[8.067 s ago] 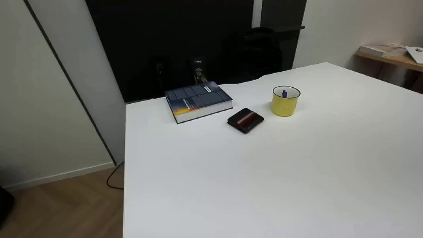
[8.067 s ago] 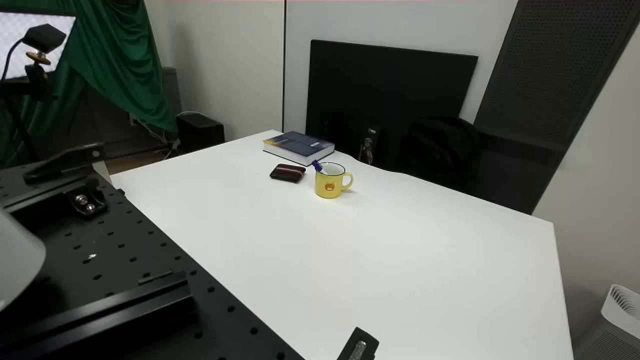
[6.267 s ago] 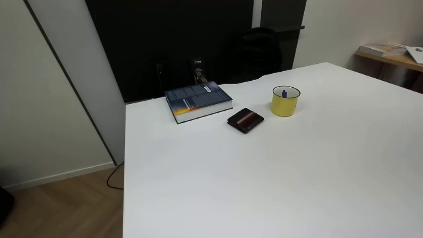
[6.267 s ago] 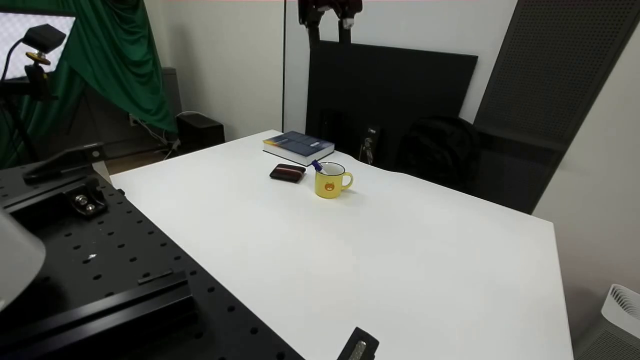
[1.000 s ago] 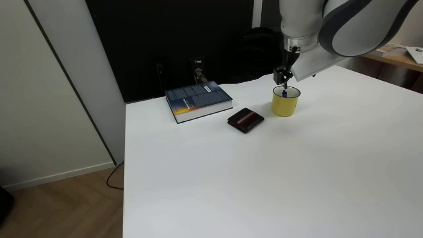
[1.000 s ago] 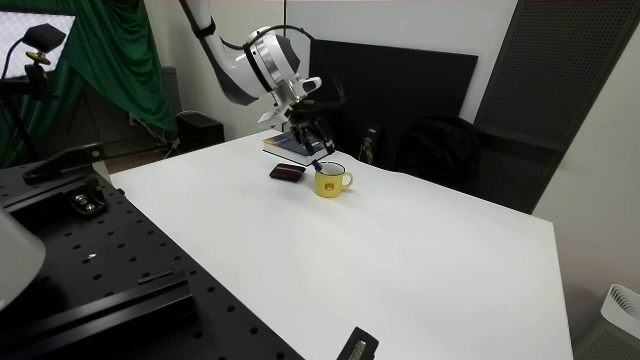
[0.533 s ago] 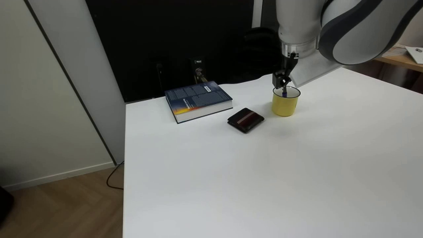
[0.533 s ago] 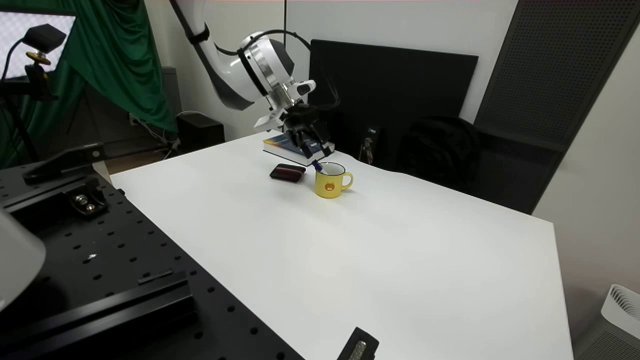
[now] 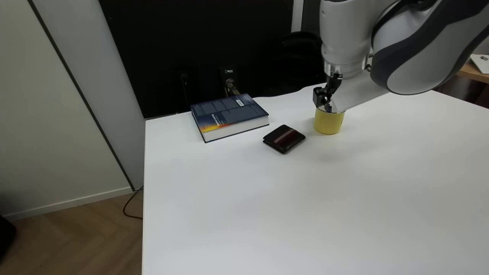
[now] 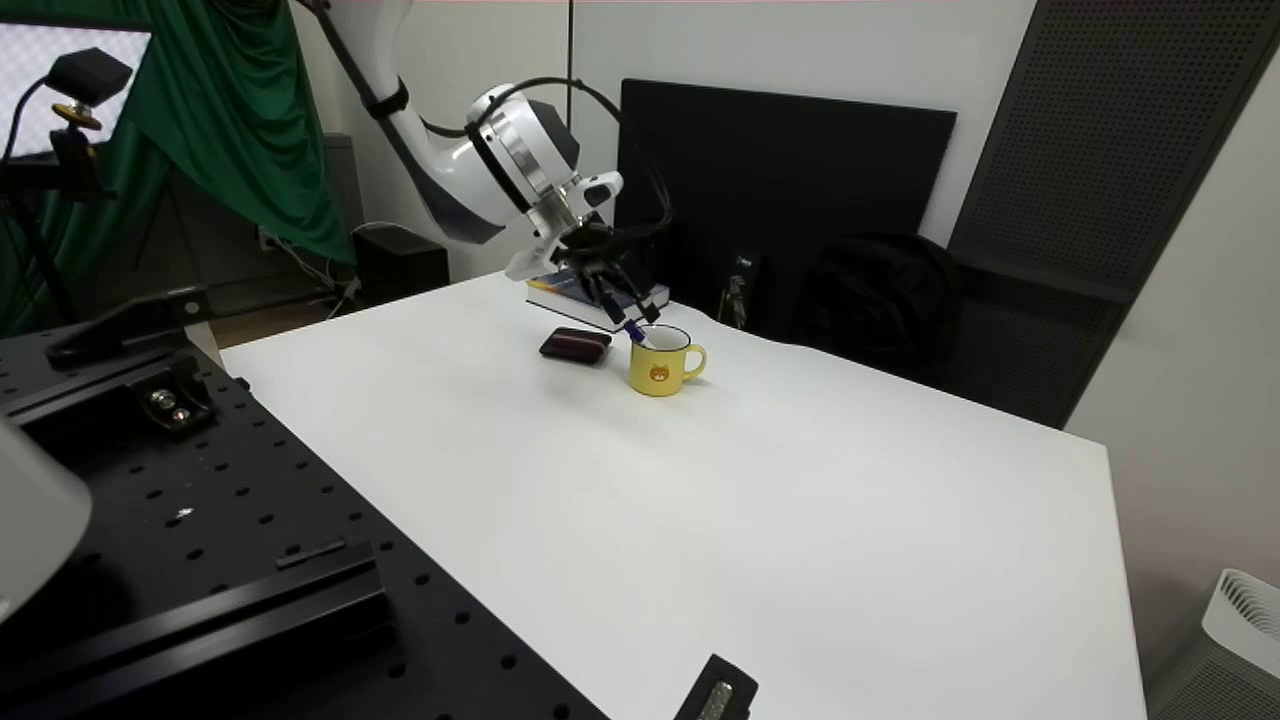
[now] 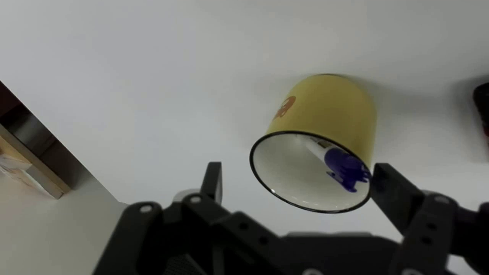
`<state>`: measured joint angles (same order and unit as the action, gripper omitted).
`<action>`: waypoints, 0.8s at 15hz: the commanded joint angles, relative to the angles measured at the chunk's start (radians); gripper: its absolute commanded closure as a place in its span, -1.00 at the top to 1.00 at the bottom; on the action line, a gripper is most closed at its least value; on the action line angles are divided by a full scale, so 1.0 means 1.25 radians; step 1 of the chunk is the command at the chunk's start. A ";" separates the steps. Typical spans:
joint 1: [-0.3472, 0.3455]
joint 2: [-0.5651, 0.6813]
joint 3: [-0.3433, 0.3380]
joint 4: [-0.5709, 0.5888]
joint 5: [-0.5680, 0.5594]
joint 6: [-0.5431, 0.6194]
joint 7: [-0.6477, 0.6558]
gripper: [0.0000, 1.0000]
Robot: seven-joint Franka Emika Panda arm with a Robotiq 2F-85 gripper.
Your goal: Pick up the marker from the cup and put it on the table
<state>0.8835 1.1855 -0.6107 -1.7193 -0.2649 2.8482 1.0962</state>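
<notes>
The yellow cup (image 9: pixel 328 125) stands upright on the white table (image 9: pixel 248 210); it also shows in an exterior view (image 10: pixel 655 374) and in the wrist view (image 11: pixel 328 103). The marker leans inside the cup, its dark blue cap (image 10: pixel 634 331) at the rim; in the wrist view its white body and blue cap (image 11: pixel 338 160) lie against the cup's inner wall. My gripper (image 11: pixel 300 179) is open just above the cup, with the rim between its fingers. The right finger in the wrist view appears close beside the rim near the cap; contact cannot be told. In an exterior view the gripper (image 9: pixel 324 105) hides the marker.
A dark wallet (image 9: pixel 284 139) lies beside the cup. A thick blue-grey book (image 9: pixel 229 117) lies near the table's back edge, partly behind the arm in an exterior view (image 10: pixel 560 297). A black mounting plate (image 10: pixel 300 540) borders the table.
My open gripper has come down to just above the cup's rim, moving slightly left in both exterior views. The cup, marker, wallet and book have not moved.
</notes>
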 commanded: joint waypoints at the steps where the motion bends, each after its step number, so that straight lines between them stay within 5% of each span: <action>1: 0.039 0.046 -0.044 0.012 0.035 0.027 0.042 1.00; 12: 0.110 0.124 -0.105 0.023 0.142 0.059 0.036 1.00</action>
<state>0.9910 1.2869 -0.7009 -1.7178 -0.1184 2.9047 1.1041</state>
